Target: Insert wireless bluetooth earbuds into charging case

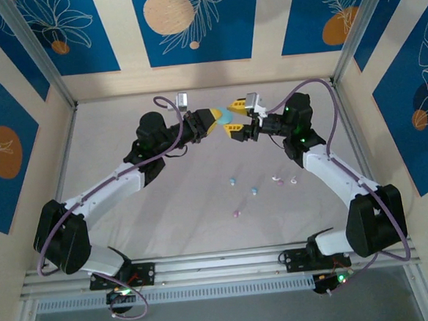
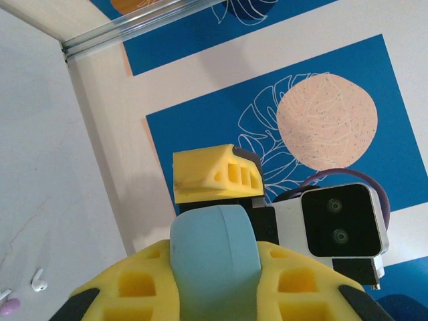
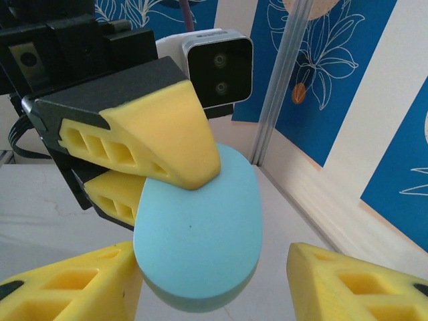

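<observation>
Left gripper: your left gripper (image 1: 212,119) is clamped on the pale blue charging case (image 3: 197,244), with one yellow finger over its flat face and the other under it.
Right gripper: your right gripper (image 3: 214,267) faces it with the fingers spread wide. The case's free end sits between them. You cannot tell whether they touch it.
Earbuds: the wireless bluetooth earbuds (image 1: 254,190) lie scattered on the table (image 1: 166,208), well apart from both sets of fingers, on the side nearer the arm bases.
</observation>
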Controlling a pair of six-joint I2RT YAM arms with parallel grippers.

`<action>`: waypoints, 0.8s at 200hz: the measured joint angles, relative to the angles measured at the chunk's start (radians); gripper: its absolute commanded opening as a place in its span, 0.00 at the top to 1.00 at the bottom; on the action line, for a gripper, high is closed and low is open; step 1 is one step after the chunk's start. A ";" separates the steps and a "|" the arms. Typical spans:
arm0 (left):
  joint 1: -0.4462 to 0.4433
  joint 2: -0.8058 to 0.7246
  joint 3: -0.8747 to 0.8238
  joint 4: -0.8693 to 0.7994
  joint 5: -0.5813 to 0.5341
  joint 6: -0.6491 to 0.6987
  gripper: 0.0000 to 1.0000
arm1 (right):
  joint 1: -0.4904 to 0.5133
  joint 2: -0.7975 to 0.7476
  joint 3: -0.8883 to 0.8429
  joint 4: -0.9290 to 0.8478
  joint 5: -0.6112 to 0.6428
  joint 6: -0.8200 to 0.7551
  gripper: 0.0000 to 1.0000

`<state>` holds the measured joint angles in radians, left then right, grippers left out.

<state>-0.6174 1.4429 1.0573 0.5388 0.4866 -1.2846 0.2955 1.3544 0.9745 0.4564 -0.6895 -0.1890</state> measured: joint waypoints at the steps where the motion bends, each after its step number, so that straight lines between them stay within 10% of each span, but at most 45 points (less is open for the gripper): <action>1: 0.000 0.000 0.000 0.000 0.000 0.000 0.97 | 0.000 0.000 0.000 0.001 0.000 0.000 0.42; 160: -0.002 0.000 0.000 0.003 -0.001 0.000 0.92 | 0.016 0.010 0.017 0.018 -0.021 0.037 0.57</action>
<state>-0.6193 1.4429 1.0573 0.5423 0.4854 -1.2846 0.3115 1.3647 0.9916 0.4747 -0.7105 -0.1524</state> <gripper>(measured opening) 0.205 0.466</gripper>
